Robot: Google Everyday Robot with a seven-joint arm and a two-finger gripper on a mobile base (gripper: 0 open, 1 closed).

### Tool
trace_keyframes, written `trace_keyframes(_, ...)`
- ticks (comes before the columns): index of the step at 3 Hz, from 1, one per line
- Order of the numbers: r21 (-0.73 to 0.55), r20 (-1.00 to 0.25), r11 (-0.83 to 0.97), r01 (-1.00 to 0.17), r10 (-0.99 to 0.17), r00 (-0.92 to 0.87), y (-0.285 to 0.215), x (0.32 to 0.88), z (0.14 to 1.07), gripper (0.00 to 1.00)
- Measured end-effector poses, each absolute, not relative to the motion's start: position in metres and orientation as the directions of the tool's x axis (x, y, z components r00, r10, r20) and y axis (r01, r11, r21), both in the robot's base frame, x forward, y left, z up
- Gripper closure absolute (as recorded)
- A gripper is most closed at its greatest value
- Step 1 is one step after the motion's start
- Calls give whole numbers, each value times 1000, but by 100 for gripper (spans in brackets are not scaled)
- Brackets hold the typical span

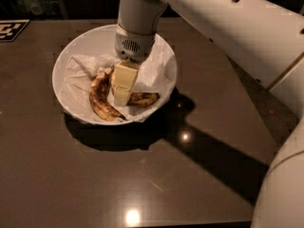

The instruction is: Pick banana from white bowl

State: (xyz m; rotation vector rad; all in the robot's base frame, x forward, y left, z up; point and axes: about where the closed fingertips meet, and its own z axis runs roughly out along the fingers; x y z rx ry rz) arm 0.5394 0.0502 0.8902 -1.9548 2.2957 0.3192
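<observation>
Camera view shows a dark brown glossy table (95, 175) under a bulky white robot arm (228, 27), which reaches over the large round white bowl (61, 65) lined with crumpled white paper (156, 65). The long curved yellow banana with brown streaks (99, 99) lies in the bowl's front-left part. The cream-coloured gripper (122, 91) hangs low just to its right, between it and a shorter, darker banana (144, 99); whether it is open or closed I cannot tell. Closing here could catch the wrong fruit or the paper, or squash the soft overripe flesh.
</observation>
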Motion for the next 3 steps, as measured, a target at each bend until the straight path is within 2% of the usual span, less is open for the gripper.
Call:
trace_keyframes(1,115,-196,158,-981,-964,-178,55,545,878,24)
trace_keyframes(2,137,-184,173,-975,-963,-196,56,548,868,35)
trace_keyframes(3,164,-175,195,-967,-959,-223,54,548,857,33)
